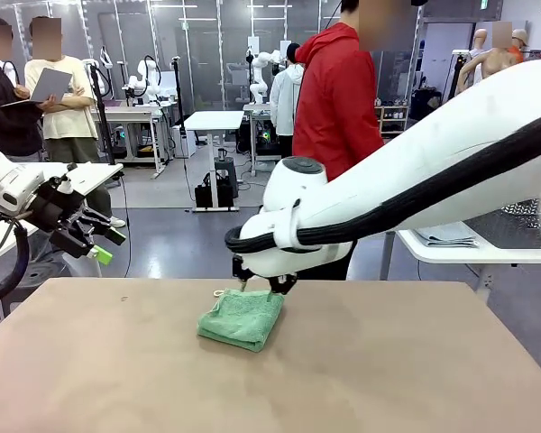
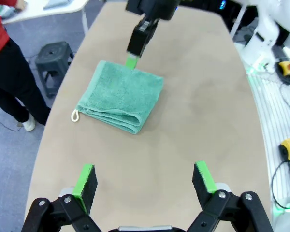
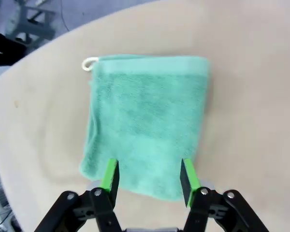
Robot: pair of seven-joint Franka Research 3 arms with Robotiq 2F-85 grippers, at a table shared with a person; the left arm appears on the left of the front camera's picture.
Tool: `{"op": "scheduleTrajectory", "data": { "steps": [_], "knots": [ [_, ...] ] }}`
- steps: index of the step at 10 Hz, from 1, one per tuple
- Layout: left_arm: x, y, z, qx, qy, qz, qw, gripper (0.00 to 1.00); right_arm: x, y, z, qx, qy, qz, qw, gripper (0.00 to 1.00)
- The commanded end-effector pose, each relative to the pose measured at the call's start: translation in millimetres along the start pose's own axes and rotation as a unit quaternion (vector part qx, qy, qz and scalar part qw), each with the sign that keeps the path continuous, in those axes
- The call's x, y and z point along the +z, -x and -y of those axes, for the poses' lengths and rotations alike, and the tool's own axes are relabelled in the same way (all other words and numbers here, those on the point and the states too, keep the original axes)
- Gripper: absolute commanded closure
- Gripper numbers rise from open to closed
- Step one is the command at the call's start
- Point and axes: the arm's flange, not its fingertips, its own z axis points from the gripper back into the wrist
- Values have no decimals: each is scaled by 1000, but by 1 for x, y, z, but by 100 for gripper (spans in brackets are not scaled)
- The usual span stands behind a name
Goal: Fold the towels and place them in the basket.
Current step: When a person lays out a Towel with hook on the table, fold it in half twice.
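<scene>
The mint green towel (image 1: 243, 317) lies folded on the tan table, its cord loop at a far corner (image 3: 89, 63). My right gripper (image 1: 261, 287) hangs low over the towel's far edge, jaws part open above the cloth without pinching it (image 3: 150, 176). The same gripper shows in the left wrist view (image 2: 135, 53), one green pad at the towel's edge (image 2: 121, 94). My left gripper (image 1: 104, 244) is raised off the table's left side, open with nothing in it (image 2: 145, 179). A dark mesh-sided basket (image 1: 521, 221) shows partly behind my right arm, with a pale folded towel (image 1: 446, 236) beside it.
A person in a red jacket (image 1: 338, 90) stands at the far side of the table. The white side table (image 1: 451, 254) stands at the right, beyond the table edge. A dark stool (image 2: 55, 60) sits on the floor near the far corner. Bare tabletop (image 1: 343, 379) surrounds the towel.
</scene>
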Motion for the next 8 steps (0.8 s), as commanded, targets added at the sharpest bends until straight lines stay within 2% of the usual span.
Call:
{"op": "scheduleTrajectory", "data": {
  "steps": [1, 4, 5, 8],
  "knots": [
    [0, 0, 0, -1, 1, -2, 1000, 0, 19, 17, 27, -19, 3, -1, 1000, 36],
    [0, 0, 0, -1, 1, -2, 1000, 0, 24, 20, 39, -25, 14, -24, 999, 36],
    [0, 0, 0, -1, 1, -2, 1000, 0, 24, 14, 37, -19, 9, -8, 1000, 36],
    [0, 0, 0, -1, 1, -2, 1000, 0, 24, 14, 37, -19, 9, -8, 1000, 36]
  ]
}}
